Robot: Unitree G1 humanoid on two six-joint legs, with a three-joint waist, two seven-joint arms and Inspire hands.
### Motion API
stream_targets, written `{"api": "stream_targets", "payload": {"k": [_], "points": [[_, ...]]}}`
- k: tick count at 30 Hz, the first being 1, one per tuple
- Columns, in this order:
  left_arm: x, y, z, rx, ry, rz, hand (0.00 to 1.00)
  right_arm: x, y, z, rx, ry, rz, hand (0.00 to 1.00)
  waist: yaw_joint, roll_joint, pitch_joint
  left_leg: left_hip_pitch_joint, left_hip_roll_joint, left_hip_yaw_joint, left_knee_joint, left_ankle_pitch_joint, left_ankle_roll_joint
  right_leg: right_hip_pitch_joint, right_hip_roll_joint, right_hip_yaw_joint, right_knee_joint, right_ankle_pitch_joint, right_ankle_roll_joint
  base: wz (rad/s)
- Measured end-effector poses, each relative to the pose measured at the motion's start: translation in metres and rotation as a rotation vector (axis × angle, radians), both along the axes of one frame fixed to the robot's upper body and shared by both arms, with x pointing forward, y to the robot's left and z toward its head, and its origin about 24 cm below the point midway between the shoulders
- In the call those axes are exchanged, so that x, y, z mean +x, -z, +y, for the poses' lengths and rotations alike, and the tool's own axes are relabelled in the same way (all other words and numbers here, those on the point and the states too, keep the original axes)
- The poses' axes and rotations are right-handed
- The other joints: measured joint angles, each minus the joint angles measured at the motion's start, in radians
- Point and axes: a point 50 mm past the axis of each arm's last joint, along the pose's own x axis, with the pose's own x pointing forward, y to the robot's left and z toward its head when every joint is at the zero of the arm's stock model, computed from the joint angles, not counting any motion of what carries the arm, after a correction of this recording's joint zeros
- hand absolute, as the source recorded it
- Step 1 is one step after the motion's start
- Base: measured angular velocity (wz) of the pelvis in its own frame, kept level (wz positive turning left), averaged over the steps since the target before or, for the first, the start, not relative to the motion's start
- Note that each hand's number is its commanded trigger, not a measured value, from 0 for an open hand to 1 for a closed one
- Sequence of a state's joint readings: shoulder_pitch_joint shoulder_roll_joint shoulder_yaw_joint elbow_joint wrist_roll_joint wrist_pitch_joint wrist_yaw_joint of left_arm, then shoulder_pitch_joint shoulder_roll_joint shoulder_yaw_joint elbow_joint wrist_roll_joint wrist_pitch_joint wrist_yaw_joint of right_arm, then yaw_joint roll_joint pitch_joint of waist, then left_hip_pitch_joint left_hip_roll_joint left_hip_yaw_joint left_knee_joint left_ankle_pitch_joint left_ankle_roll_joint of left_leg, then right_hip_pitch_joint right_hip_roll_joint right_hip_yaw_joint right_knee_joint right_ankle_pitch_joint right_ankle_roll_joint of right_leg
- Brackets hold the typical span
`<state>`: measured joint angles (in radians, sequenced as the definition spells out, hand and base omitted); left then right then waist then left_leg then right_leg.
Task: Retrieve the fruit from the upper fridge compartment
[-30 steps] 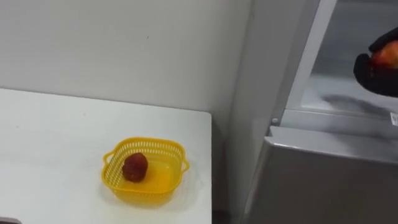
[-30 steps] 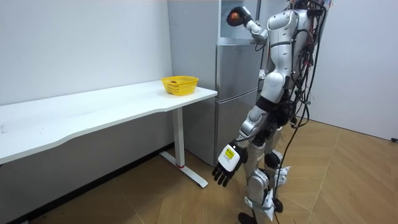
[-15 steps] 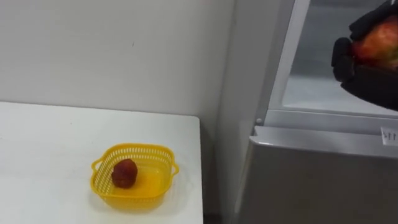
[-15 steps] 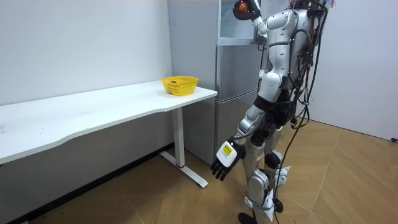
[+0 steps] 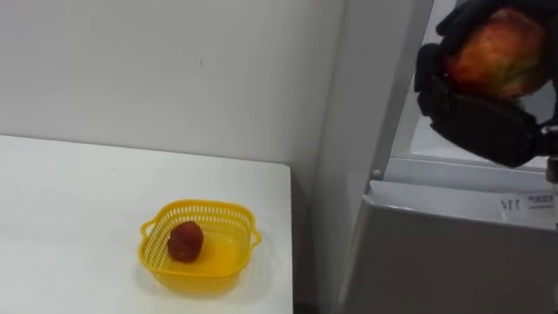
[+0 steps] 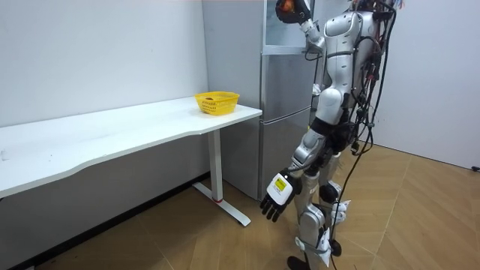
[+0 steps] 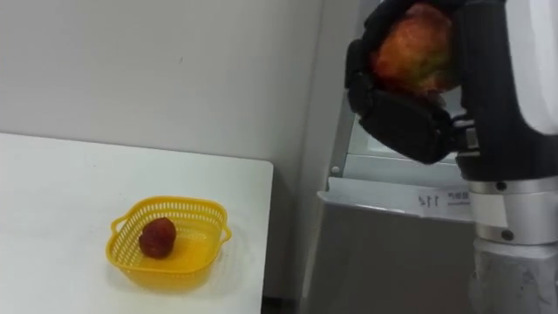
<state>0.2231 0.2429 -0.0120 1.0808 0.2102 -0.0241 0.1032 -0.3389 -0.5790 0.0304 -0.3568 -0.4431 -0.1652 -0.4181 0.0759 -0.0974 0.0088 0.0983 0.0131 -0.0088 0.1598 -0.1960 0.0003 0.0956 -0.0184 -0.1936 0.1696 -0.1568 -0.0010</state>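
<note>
While the robot stands facing the fridge [image 5: 436,262], just past the worktop's [image 5: 70,227] right edge, its right hand [image 5: 475,122] is raised high in front of the upper compartment, whose pale inside shows behind it. The dark fingers are clamped on an apple [image 5: 497,52], red with yellow-green patches, wrapping it from below and from the side so that its top and front show. The apple is off the shelf, in the air level with the compartment's left frame and above the grey lower door.

On the worktop a yellow basket [image 5: 157,257] sits near the right edge, toward the far corner by the wall, with bare white surface all round it. A small dark red fruit [image 5: 185,242] lies inside, against the basket's left wall.

In the room view the left hand [image 6: 276,199] hangs low beside the robot's thigh, well apart from the fridge and the worktop, its fingers loosely spread and holding nothing.
</note>
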Motion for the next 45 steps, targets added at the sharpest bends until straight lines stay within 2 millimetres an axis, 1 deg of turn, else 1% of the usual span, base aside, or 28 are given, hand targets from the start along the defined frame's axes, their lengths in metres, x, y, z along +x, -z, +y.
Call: {"api": "stream_targets", "payload": {"k": [2,4,7,8,9,10,11,12,13,16,18,19,20,22,23,24,26,27,28,29,32,34,35,38,40,43,44,45], "points": [[-0.001,0.000,0.000,-0.008,0.001,0.007,0.00,0.000,0.002,0.008,-0.014,-0.029,0.018,1.00,0.014,-0.001,-0.0005,0.000,0.000,-0.002,0.000,0.000,0.000,0.000,0.000,-0.002,0.001,0.000,0.000,0.02],[-0.002,0.001,-0.001,-0.007,0.010,0.018,0.00,0.002,0.006,0.018,-0.052,-0.064,0.042,1.00,0.018,-0.003,0.0008,-0.001,0.000,-0.009,0.001,0.000,0.000,0.001,0.000,-0.007,0.001,0.000,0.000,0.09],[-0.001,0.002,-0.002,-0.014,0.038,0.033,0.00,0.004,0.013,0.028,-0.108,-0.093,0.088,1.00,0.039,-0.013,0.0064,-0.005,-0.001,-0.022,0.003,0.000,0.000,0.002,-0.001,-0.013,0.001,0.000,0.000,0.09],[-0.001,0.003,-0.003,-0.024,0.042,0.042,0.00,0.004,0.015,0.030,-0.119,-0.105,0.107,1.00,0.046,-0.018,0.0065,-0.010,-0.001,-0.024,0.003,0.000,0.000,-0.001,0.000,-0.016,0.000,0.000,0.000,0.11],[-0.002,0.003,-0.003,-0.027,0.048,0.048,0.00,0.005,0.017,0.033,-0.123,-0.117,0.122,1.00,0.053,-0.029,0.0016,-0.019,-0.001,-0.028,0.005,0.000,0.000,-0.006,-0.001,-0.022,0.000,0.000,0.000,0.12],[-0.002,0.003,-0.003,-0.028,0.056,0.051,0.00,0.005,0.017,0.034,-0.123,-0.123,0.127,1.00,0.056,-0.029,0.0039,-0.021,-0.001,-0.030,0.006,0.000,0.000,-0.007,-0.001,-0.026,0.000,0.000,0.000,0.14],[-0.002,0.003,-0.004,-0.035,0.062,0.054,0.00,0.005,0.017,0.035,-0.119,-0.132,0.134,1.00,0.067,-0.033,0.0048,-0.027,-0.002,-0.037,0.008,0.000,-0.001,-0.008,-0.001,-0.030,-0.001,0.000,0.000,0.13],[-0.001,0.004,-0.005,-0.042,0.071,0.057,0.00,0.007,0.017,0.037,-0.118,-0.142,0.135,1.00,0.072,-0.036,0.0040,-0.029,-0.003,-0.041,0.011,0.000,-0.001,-0.009,-0.002,-0.030,0.000,0.000,0.000,0.13],[0.000,0.004,-0.006,-0.043,0.078,0.057,0.00,0.009,0.016,0.038,-0.121,-0.143,0.136,1.00,0.073,-0.037,0.0036,-0.030,-0.003,-0.042,0.010,0.000,0.000,-0.009,-0.002,-0.030,0.000,0.000,0.000,0.06],[0.009,0.003,-0.007,-0.044,0.092,0.041,0.00,0.022,0.017,0.043,-0.146,-0.143,0.152,1.00,0.099,-0.040,0.0051,-0.030,-0.003,-0.044,0.010,0.000,0.000,-0.011,-0.002,-0.030,-0.001,0.000,0.000,0.00],[0.012,0.003,-0.006,-0.043,0.095,0.033,0.00,0.032,0.027,0.046,-0.136,-0.138,0.203,1.00,0.117,-0.046,0.0034,-0.029,-0.003,-0.051,0.010,0.000,0.000,-0.009,-0.002,-0.034,-0.001,0.000,0.000,0.04],[0.013,0.003,-0.006,-0.043,0.096,0.032,0.00,0.033,0.029,0.047,-0.137,-0.138,0.211,1.00,0.121,-0.052,0.0029,-0.031,-0.004,-0.053,0.010,0.000,0.000,-0.009,-0.003,-0.038,-0.001,0.000,0.000,0.12],[0.014,0.002,-0.005,-0.040,0.099,0.030,0.00,0.034,0.031,0.048,-0.145,-0.138,0.221,1.00,0.125,-0.053,0.0059,-0.036,-0.005,-0.060,0.010,0.000,-0.001,-0.010,-0.005,-0.052,-0.002,0.000,0.000,0.17],[0.015,0.002,-0.004,-0.041,0.108,0.031,0.00,0.036,0.034,0.049,-0.162,-0.127,0.232,1.00,0.127,-0.062,0.0036,-0.038,-0.006,-0.066,0.008,0.000,0.000,-0.011,-0.005,-0.058,-0.001,-0.001,0.001,0.15],[0.015,0.001,-0.002,-0.043,0.105,0.035,0.00,0.036,0.034,0.049,-0.165,-0.126,0.233,1.00,0.134,-0.068,0.0066,-0.040,-0.008,-0.076,0.007,0.000,0.000,-0.010,-0.006,-0.062,-0.001,-0.002,0.003,0.13],[0.014,0.001,0.000,-0.042,0.105,0.040,0.00,0.036,0.034,0.049,-0.165,-0.124,0.234,1.00,0.136,-0.076,0.0075,-0.044,-0.008,-0.080,0.007,0.000,0.000,-0.012,-0.006,-0.066,-0.002,-0.002,0.004,0.14],[0.013,0.001,0.000,-0.040,0.109,0.052,0.00,0.038,0.035,0.048,-0.165,-0.110,0.241,1.00,0.150,-0.086,0.0062,-0.051,-0.008,-0.082,0.008,0.001,0.000,-0.015,-0.007,-0.077,-0.004,-0.003,0.004,0.13],[0.013,0.001,-0.001,-0.046,0.108,0.057,0.00,0.042,0.037,0.047,-0.167,-0.100,0.257,1.00,0.154,-0.092,0.0048,-0.053,-0.009,-0.089,0.009,0.001,0.000,-0.014,-0.008,-0.088,-0.004,-0.003,0.004,0.15],[0.013,0.002,-0.001,-0.049,0.108,0.059,0.00,0.044,0.037,0.048,-0.172,-0.099,0.264,1.00,0.154,-0.092,0.0058,-0.053,-0.010,-0.092,0.009,0.001,0.000,-0.014,-0.008,-0.092,-0.004,-0.003,0.004,0.20],[0.013,0.002,-0.001,-0.051,0.108,0.061,0.00,0.049,0.040,0.049,-0.178,-0.091,0.287,1.00,0.157,-0.096,0.0072,-0.054,-0.011,-0.101,0.011,0.001,0.000,-0.014,-0.009,-0.104,-0.004,-0.003,0.004,0.18],[0.018,0.001,-0.001,-0.047,0.107,0.054,0.00,0.060,0.050,0.052,-0.201,-0.085,0.348,1.00,0.176,-0.107,0.0090,-0.064,-0.012,-0.110,0.021,0.001,0.000,-0.015,-0.010,-0.112,-0.003,-0.003,0.004,0.14],[0.023,0.001,0.000,-0.038,0.108,0.043,0.00,0.067,0.059,0.054,-0.226,-0.077,0.392,1.00,0.179,-0.112,0.0081,-0.072,-0.014,-0.123,0.028,0.001,0.000,-0.015,-0.012,-0.112,-0.003,-0.003,0.004,0.20],[0.025,0.000,0.000,-0.030,0.108,0.039,0.00,0.070,0.065,0.056,-0.246,-0.075,0.421,1.00,0.181,-0.118,0.0054,-0.074,-0.015,-0.130,0.028,0.001,0.000,-0.015,-0.012,-0.112,-0.003,-0.003,0.004,0.16],[0.026,0.000,0.001,-0.025,0.104,0.047,0.00,0.076,0.080,0.056,-0.286,-0.064,0.496,1.00,0.195,-0.121,0.0051,-0.080,-0.017,-0.134,0.031,0.001,0.000,-0.016,-0.013,-0.112,-0.003,-0.003,0.004,0.06],[0.027,0.000,0.001,-0.024,0.106,0.045,0.00,0.079,0.085,0.053,-0.298,-0.051,0.530,1.00,0.203,-0.124,0.0064,-0.092,-0.019,-0.134,0.040,0.001,0.000,-0.023,-0.015,-0.113,-0.003,-0.003,0.004,0.00],[0.032,-0.001,0.001,-0.024,0.110,0.036,0.00,0.085,0.095,0.046,-0.304,-0.006,0.589,1.00,0.213,-0.131,0.0117,-0.107,-0.020,-0.133,0.045,0.001,0.000,-0.036,-0.016,-0.113,-0.003,-0.003,0.004,-0.02],[0.034,-0.002,0.003,-0.019,0.112,0.032,0.00,0.087,0.098,0.045,-0.310,0.005,0.607,1.00,0.222,-0.136,0.0153,-0.115,-0.020,-0.130,0.045,0.002,-0.001,-0.046,-0.015,-0.113,-0.003,-0.003,0.004,-0.10],[0.036,-0.002,0.004,-0.015,0.115,0.029,0.00,0.089,0.102,0.044,-0.323,0.015,0.630,1.00,0.224,-0.141,0.0165,-0.125,-0.020,-0.129,0.048,0.002,-0.001,-0.055,-0.015,-0.114,-0.003,-0.003,0.004,-0.09]]}}
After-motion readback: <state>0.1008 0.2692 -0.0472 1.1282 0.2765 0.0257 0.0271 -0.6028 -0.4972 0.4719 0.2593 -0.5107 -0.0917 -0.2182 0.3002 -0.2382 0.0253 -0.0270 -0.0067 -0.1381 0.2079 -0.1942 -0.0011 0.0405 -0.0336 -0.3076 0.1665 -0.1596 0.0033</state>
